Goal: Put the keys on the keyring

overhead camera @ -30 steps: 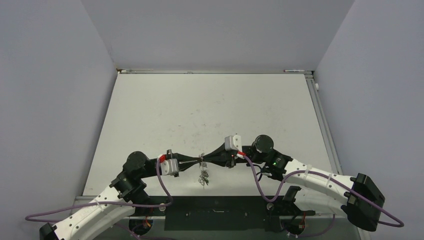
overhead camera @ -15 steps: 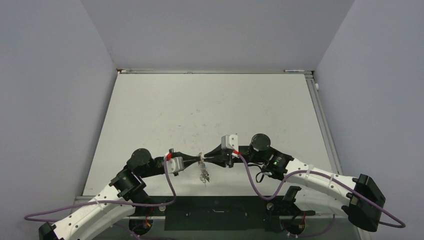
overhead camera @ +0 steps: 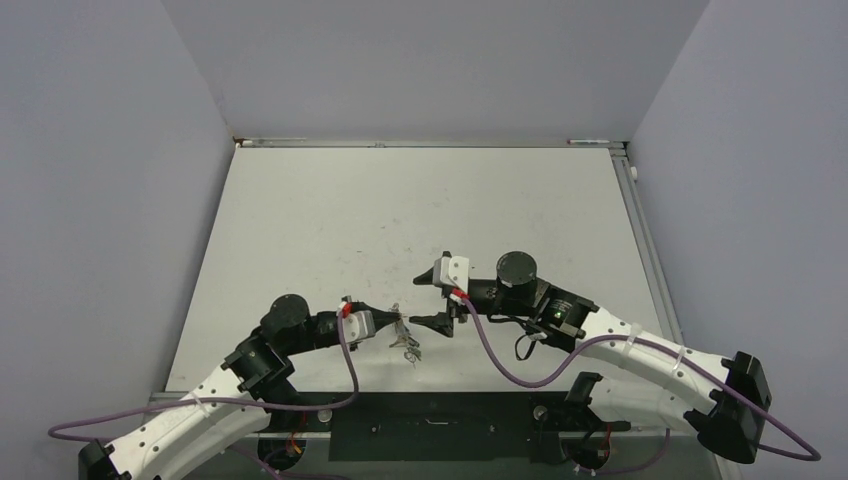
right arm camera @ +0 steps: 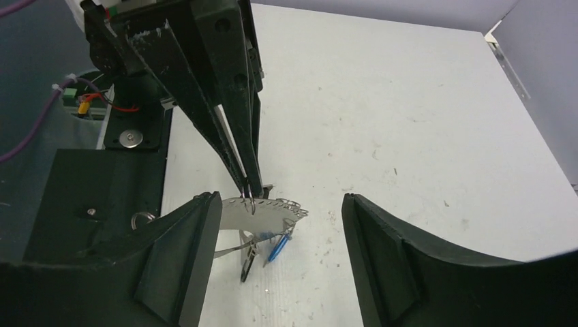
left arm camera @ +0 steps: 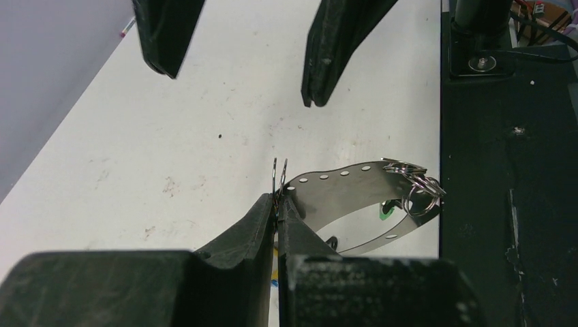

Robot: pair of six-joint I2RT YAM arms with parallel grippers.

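Observation:
The keyring is a loop of flat silver band with small holes, and small split rings sit on it. My left gripper is shut on a thin wire ring at the band's edge and holds it above the table. A blue key and a black key hang from the keyring. In the top view the keys dangle below the left gripper. My right gripper stands open just right of the keyring and touches nothing. Its fingers are clear of the band.
A black base plate runs along the near table edge. Purple cables loop from both arms. Grey walls close in the table on the left, right and far sides.
The right gripper has opened and let go of the keyring. The left gripper still holds the ring, and the keys have swung a little.

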